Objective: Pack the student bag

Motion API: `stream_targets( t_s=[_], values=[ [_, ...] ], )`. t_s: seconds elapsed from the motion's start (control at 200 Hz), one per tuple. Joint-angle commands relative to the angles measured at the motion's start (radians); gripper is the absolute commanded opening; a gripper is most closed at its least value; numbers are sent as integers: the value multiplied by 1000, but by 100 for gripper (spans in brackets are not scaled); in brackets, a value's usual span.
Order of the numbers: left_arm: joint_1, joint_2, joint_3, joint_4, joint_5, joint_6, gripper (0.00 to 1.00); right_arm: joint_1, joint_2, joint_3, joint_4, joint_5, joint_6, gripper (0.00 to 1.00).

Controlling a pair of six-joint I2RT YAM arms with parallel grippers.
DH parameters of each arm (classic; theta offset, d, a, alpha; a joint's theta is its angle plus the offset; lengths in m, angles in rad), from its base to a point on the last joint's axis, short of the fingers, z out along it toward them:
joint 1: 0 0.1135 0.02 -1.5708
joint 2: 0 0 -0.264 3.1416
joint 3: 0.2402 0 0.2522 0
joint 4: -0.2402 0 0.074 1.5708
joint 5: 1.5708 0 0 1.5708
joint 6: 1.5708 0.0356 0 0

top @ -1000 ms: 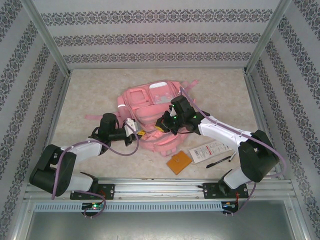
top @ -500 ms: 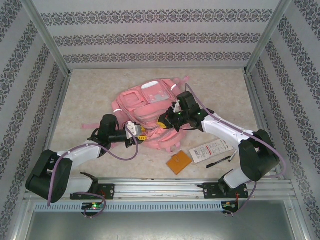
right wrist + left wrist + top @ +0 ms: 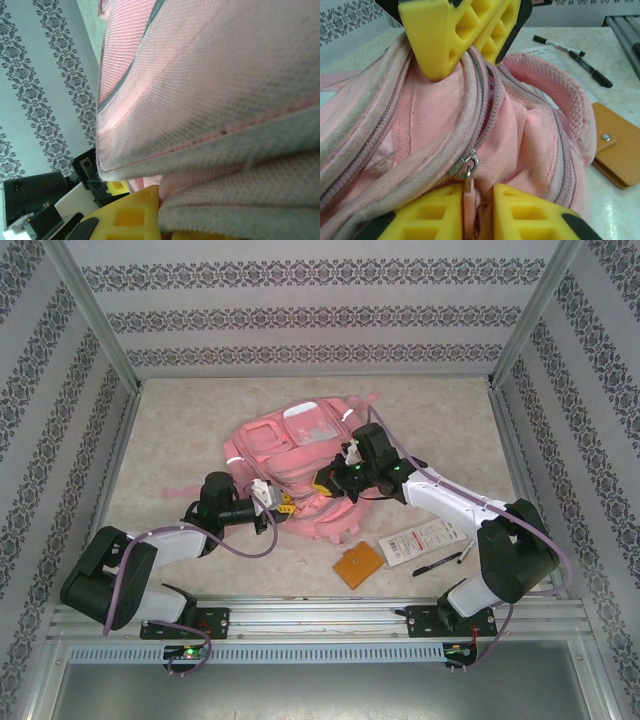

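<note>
The student bag (image 3: pixel 290 445) is a pink backpack lying in the middle of the table, its clear window pockets facing up. In the left wrist view its zipped seam (image 3: pixel 480 95) runs toward my left gripper (image 3: pixel 475 195), which is closing on the pink zipper pull (image 3: pixel 468 192) hanging from a metal slider. My left gripper (image 3: pixel 276 506) sits at the bag's near-left edge. My right gripper (image 3: pixel 328 486) is shut on a fold of the bag's fabric (image 3: pixel 225 200) at the near-right side; its yellow fingers (image 3: pixel 455 30) press into the bag just across from the left gripper.
Near the table's front right lie an orange wallet (image 3: pixel 359 565), a white printed packet (image 3: pixel 425 539) and a black pen (image 3: pixel 437 565). The wallet (image 3: pixel 617 160) and two black pens (image 3: pixel 590 70) lie just off the bag's near-right side. Patterned walls enclose the table.
The right gripper has pulled its fold of the bag up and back, and the bag's upper part has swung slightly left. The left gripper has hardly moved, still with the pull between its fingers.
</note>
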Motion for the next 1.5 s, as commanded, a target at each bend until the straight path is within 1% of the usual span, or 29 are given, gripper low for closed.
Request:
stream_targets(
  t_s=[0.0, 0.065, 0.125, 0.235, 0.28, 0.355, 0.45, 0.565, 0.61, 0.724, 0.819, 0.894, 0.974, 1.009, 1.039, 1.094, 1.134, 1.179, 1.244, 1.344, 1.494],
  values=[
    [-25, -7, 9, 120, 54, -14, 8, 60, -2, 50, 78, -165, -27, 0],
    [-24, -27, 4, 94, 34, -3, 5, 55, -3, 50, 72, -164, -30, 0],
    [-23, -50, 13, 21, 11, 4, 0, 46, -6, 50, 59, -160, -40, 0],
    [-4, -66, 60, -148, -44, -15, 0, 24, -17, 53, 29, -153, -65, 0],
    [11, -60, 58, -114, -54, -75, 0, 11, -22, 54, 16, -151, -75, 0],
    [43, -57, 45, -54, -105, -178, 0, -10, -34, 56, -21, -144, -108, 0],
    [77, -71, 26, -2, -152, -267, 0, -44, -53, 71, -134, -101, -193, 0],
    [97, -72, -1, 37, -258, -361, 0, -105, -72, 66, -221, -69, -268, 0],
    [101, -60, -10, 48, -293, -392, 0, -128, -77, 61, -228, -74, -283, 0],
    [111, -47, -38, 79, -427, -467, 0, -169, -84, 62, -245, -99, -311, 0],
    [117, -56, -38, 44, -540, -521, 0, -189, -80, 73, -262, -120, -341, 0],
    [120, -58, -8, -32, -579, -543, 0, -203, -80, 79, -273, -126, -354, 0],
    [123, -38, 36, -111, -578, -552, 0, -213, -78, 88, -276, -134, -376, 0],
    [123, -26, 50, -124, -557, -544, 0, -216, -79, 92, -283, -134, -387, 0],
    [123, -13, 58, -118, -502, -523, 0, -219, -77, 99, -288, -134, -398, 0],
    [123, 12, 68, -82, -366, -464, 0, -224, -70, 112, -305, -129, -416, 0],
    [123, 23, 83, -89, -272, -429, 0, -226, -63, 124, -319, -128, -430, 0],
    [123, 23, 98, -117, -242, -420, 0, -227, -53, 140, -339, -130, -450, 0],
    [125, 7, 100, -140, -314, -452, 0, -228, -38, 167, -378, -132, -479, 0],
    [139, -4, 85, -135, -524, -541, 0, -228, -38, 188, -403, -154, -504, 0],
    [147, 86, 130, -169, -668, -598, 0, -225, -70, 193, -408, -171, -505, 0]
  ],
)
